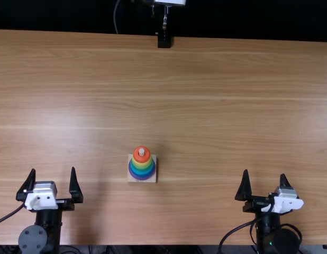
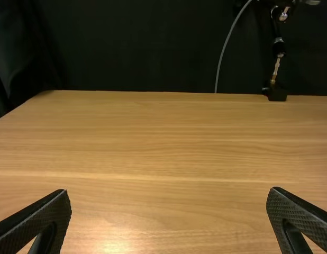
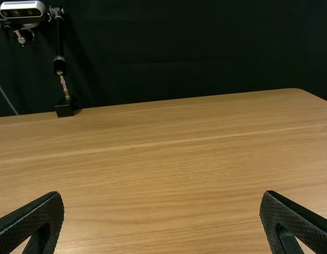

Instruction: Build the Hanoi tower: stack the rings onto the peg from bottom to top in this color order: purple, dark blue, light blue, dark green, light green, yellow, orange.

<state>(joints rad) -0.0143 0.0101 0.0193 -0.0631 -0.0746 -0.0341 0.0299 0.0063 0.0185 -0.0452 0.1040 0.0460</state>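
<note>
Wooden table (image 1: 232,106) | ring tower (image 1: 142,164) between left claw (image 1: 53,169) and right claw (image 1: 264,172), touching neither | both open

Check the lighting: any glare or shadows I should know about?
Top view: soft shadow on the table beside the left arm, thin dark edge right of the tower; left wrist view: bright glare low between the jaws; right wrist view: milder sheen, dark backdrop.

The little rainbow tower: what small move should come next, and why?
Probably just leave the tower alone: it looks finished, with the orange ring on top and the purple ring lowest. The left gripper and right gripper are open and apart from it.
</note>
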